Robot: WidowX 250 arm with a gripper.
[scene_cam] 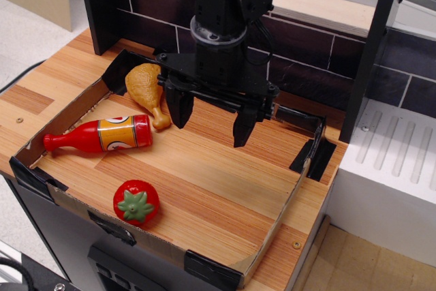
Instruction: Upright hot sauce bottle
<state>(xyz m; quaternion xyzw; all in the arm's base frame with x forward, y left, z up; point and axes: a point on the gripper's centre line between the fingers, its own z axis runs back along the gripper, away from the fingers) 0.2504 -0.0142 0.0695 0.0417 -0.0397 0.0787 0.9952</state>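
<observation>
The hot sauce bottle (99, 135) lies on its side on the wooden surface at the left, neck pointing left toward the cardboard rim, orange-yellow label facing up. My gripper (210, 119) hangs above the middle of the tray, to the right of the bottle and apart from it. Its two black fingers (178, 105) are spread wide and hold nothing.
A tan chicken drumstick (148, 90) lies just behind the bottle, next to the left finger. A red tomato (136, 203) sits near the front edge. A low cardboard rim (65, 115) borders the wooden surface. A dark brick-pattern back wall (320, 59) and a white rack (395, 148) stand behind and to the right.
</observation>
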